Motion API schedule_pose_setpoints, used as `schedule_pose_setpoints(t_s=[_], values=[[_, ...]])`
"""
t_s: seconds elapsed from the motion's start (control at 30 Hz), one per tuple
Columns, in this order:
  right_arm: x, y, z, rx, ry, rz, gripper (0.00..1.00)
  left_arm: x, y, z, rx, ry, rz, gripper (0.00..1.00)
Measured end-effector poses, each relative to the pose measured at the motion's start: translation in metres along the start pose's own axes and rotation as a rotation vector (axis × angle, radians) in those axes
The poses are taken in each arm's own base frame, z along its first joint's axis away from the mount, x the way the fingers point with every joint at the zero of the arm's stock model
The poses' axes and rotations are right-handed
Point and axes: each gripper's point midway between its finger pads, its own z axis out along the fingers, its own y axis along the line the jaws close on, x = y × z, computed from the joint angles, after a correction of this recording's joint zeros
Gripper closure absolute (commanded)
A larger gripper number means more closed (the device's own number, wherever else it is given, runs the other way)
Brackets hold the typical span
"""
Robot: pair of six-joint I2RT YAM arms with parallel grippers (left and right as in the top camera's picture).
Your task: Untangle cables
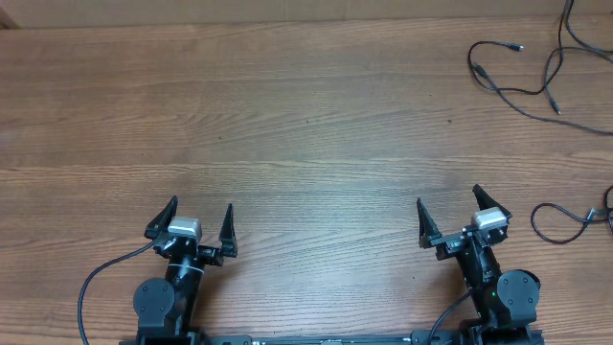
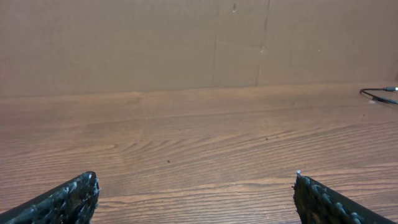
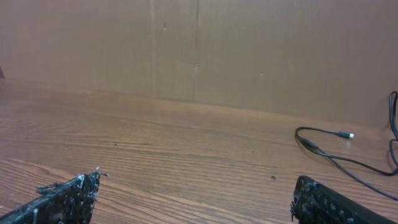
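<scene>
The cables [image 1: 522, 93] are thin black cords tangled loosely at the far right corner of the wooden table, one plug end [image 1: 517, 46] pointing right. A further cord loop [image 1: 556, 226] lies at the right edge, beside my right arm. My left gripper [image 1: 201, 206] is open near the front left, far from the cords, with nothing between its fingers. My right gripper [image 1: 448, 197] is open at the front right, also holding nothing. The right wrist view shows a cord [image 3: 323, 150] with a pale plug tip [image 3: 349, 135] ahead and to the right of the open right gripper [image 3: 196, 180]. The left gripper [image 2: 194, 178] faces bare wood; a cord end [image 2: 379, 93] shows far right.
A brown cardboard wall [image 3: 199, 50] stands along the table's far edge. Each arm's own thicker black wire [image 1: 96, 278] curves beside its base at the front. Wood-grain tabletop [image 1: 287, 115] stretches between the grippers and the cords.
</scene>
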Motion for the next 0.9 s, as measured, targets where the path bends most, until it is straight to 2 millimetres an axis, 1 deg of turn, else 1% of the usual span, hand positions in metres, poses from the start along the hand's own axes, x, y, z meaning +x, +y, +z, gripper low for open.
schedule_pose_setpoints(t_s=[0.37,0.6,0.9], values=[[0.000,-0.001,0.000,0.003,0.000,0.019,0.00,0.000,0.000,0.000,0.000,0.000,0.000,0.00],[0.002,-0.009,0.000,0.053,0.005,0.070,0.00,0.000,0.000,0.000,0.000,0.000,0.000,0.00],[0.002,-0.010,0.000,0.059,0.004,0.083,0.00,0.000,0.000,0.000,0.000,0.000,0.000,0.00]])
